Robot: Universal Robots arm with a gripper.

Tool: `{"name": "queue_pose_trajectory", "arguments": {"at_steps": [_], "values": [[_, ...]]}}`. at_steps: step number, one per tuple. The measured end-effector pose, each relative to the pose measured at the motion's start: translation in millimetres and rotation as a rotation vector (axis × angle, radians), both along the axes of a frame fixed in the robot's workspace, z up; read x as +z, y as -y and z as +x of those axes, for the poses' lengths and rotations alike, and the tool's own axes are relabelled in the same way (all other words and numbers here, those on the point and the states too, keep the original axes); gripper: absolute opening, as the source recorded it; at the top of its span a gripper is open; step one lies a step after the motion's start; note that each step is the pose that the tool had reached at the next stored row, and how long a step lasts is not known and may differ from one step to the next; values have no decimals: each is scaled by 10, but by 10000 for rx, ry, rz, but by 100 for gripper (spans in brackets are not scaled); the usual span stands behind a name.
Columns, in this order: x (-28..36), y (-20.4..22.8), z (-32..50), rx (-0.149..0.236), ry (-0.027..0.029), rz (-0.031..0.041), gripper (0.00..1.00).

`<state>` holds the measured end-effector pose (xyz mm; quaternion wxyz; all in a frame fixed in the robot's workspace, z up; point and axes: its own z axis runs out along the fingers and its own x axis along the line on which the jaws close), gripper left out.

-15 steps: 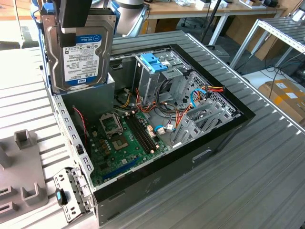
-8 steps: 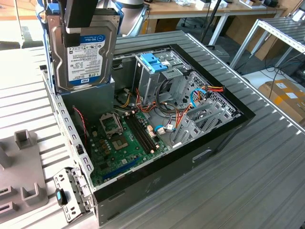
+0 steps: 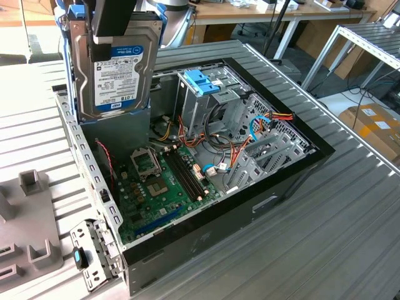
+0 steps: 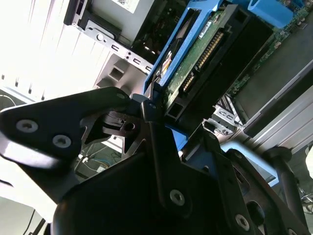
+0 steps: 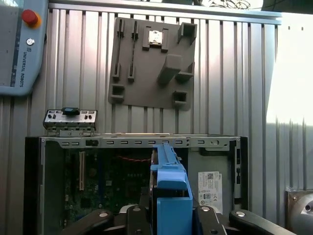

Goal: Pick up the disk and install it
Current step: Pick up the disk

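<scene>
Closest by, on the ribbed metal table (image 3: 300,250), the computer case (image 3: 206,231) lies open with its motherboard (image 3: 169,187) bare. Beyond that, over the case's far corner at the exterior view's left, the disk (image 3: 115,75) hangs upright in the air, label facing out, its top edge pinched tight in the gripper (image 3: 111,39). Wooden workbenches (image 3: 250,11) stand at the back.

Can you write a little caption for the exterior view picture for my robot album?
The gripper holds the disk up over the open computer case on the metal table.
</scene>
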<state>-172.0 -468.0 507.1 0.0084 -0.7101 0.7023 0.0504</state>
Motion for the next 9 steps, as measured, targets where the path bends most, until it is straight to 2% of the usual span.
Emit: {"name": "queue_pose_trajectory", "arguments": {"at_steps": [9], "values": [[-1,16,89,0,0,-1,37]]}}
